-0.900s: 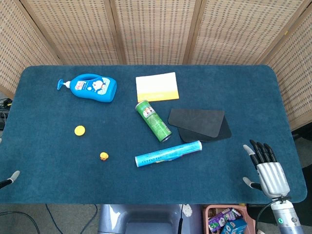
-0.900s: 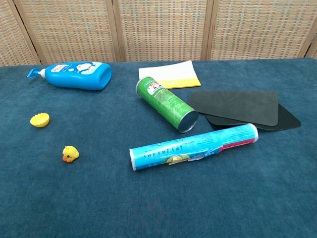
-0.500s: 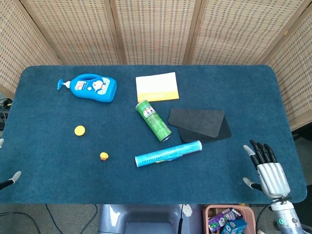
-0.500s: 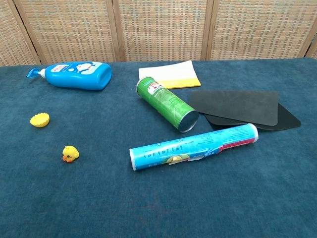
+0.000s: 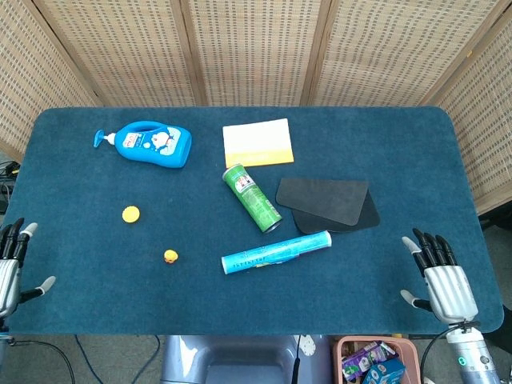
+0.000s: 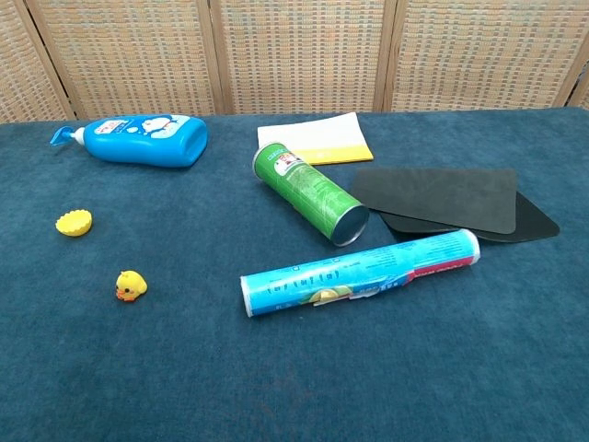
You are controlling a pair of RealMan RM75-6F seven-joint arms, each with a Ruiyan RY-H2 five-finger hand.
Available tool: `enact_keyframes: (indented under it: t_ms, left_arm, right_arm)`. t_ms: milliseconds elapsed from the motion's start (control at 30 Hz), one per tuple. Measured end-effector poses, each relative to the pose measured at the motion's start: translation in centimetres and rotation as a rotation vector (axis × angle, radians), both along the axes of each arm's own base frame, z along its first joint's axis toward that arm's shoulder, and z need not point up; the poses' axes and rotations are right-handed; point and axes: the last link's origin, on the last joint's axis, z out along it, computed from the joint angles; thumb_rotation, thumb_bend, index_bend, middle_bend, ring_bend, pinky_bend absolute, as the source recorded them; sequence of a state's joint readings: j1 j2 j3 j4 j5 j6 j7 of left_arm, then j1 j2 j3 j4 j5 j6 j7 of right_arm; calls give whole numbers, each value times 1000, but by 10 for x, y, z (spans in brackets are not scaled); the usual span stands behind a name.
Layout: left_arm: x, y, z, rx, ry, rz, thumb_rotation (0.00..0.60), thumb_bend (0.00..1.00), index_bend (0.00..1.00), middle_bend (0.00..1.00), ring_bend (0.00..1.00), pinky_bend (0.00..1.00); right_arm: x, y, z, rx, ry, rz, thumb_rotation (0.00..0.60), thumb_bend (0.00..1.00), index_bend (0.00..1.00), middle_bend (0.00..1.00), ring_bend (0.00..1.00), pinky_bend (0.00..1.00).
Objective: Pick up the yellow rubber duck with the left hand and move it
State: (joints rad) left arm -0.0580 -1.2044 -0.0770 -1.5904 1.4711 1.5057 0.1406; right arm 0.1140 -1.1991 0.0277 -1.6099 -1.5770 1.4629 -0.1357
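The small yellow rubber duck [image 5: 170, 257] [image 6: 130, 286] sits on the blue table cloth, left of centre and toward the front. My left hand [image 5: 11, 267] shows at the table's front left edge in the head view, fingers spread and empty, well to the left of the duck. At the front right edge my right hand [image 5: 444, 282] is open and holds nothing. Neither hand appears in the chest view.
A yellow scalloped cap [image 5: 130, 214] lies behind the duck. A blue lotion bottle [image 5: 150, 143], a yellow-white pad [image 5: 257, 142], a green can [image 5: 252, 198], a blue tube [image 5: 276, 251] and black mats [image 5: 328, 203] spread across the table [image 5: 400, 152]. A box of items [image 5: 372, 364] sits below the front edge.
My left hand has moved further into the head view at the front left edge, fingers now visible. The right hand has shifted slightly. No object has moved.
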Motion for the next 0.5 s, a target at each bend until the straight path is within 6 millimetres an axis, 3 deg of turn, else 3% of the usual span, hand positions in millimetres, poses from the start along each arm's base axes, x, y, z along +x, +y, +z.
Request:
enact_keyframes:
  t_ms: [233, 500]
  left_arm:
    - [37, 23, -29, -145, 42, -112, 600, 155, 184, 0, 0, 0]
    - [75, 47, -83, -333, 83, -190, 600, 168, 278, 0, 0, 0]
  right_arm:
    - [-1, 0, 1, -5, -3, -5, 600, 98, 0, 0, 0, 0]
    - [-3, -1, 4, -8, -15, -16, 600, 98, 0, 0, 0, 0]
